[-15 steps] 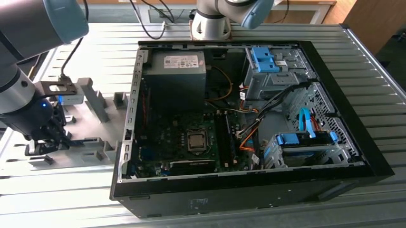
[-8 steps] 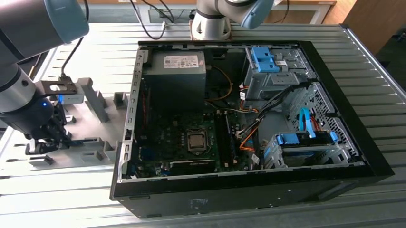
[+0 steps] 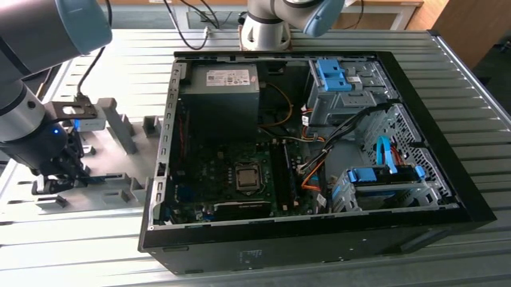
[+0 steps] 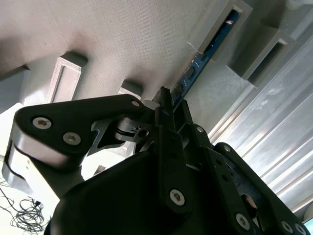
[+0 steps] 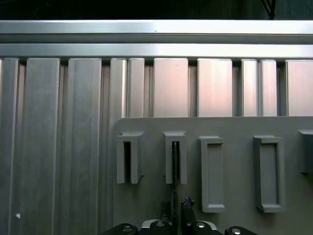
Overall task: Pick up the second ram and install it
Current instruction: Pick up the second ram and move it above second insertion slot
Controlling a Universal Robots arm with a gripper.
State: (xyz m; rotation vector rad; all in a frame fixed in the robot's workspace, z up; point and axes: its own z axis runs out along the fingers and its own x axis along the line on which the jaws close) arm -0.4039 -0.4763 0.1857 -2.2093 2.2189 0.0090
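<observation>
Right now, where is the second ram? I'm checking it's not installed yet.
The second ram stands on edge in the grey holder on the exterior view's left, outside the computer case, with the gripper at it.

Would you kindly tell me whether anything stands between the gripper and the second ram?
Nothing visible does: in the second wrist view the gripper is right at the second ram, which sits on edge in its grey holder block.
</observation>
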